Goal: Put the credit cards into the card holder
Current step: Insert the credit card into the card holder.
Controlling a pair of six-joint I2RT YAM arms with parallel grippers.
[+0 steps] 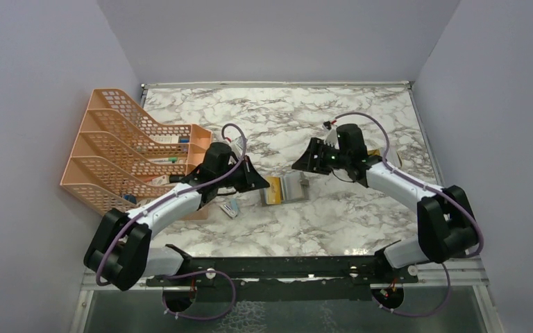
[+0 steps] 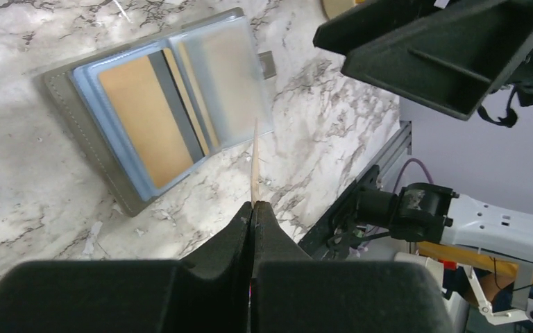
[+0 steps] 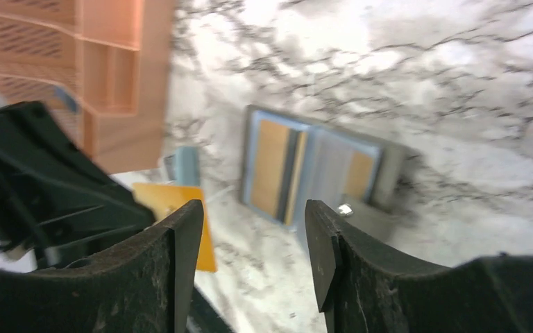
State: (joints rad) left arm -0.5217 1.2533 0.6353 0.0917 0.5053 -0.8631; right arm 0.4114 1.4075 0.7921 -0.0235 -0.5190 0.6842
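The grey folding card holder (image 2: 87, 149), light blue inside, lies open on the marble bench (image 2: 14, 180) with one tan-gold credit card (image 2: 142, 121) in a pocket. Just beside the holder, the left hand (image 2: 253, 208) is clamped on a second tan card (image 2: 255, 163). The right hand (image 3: 253, 229) hangs near the holder, fingers apart and empty.

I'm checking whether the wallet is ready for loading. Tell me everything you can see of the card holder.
The card holder lies open and flat on the marble table, grey outside, light blue inside. A tan card sits in one pocket; a frosted clear flap covers the other half, and a small snap tab juts from that edge.
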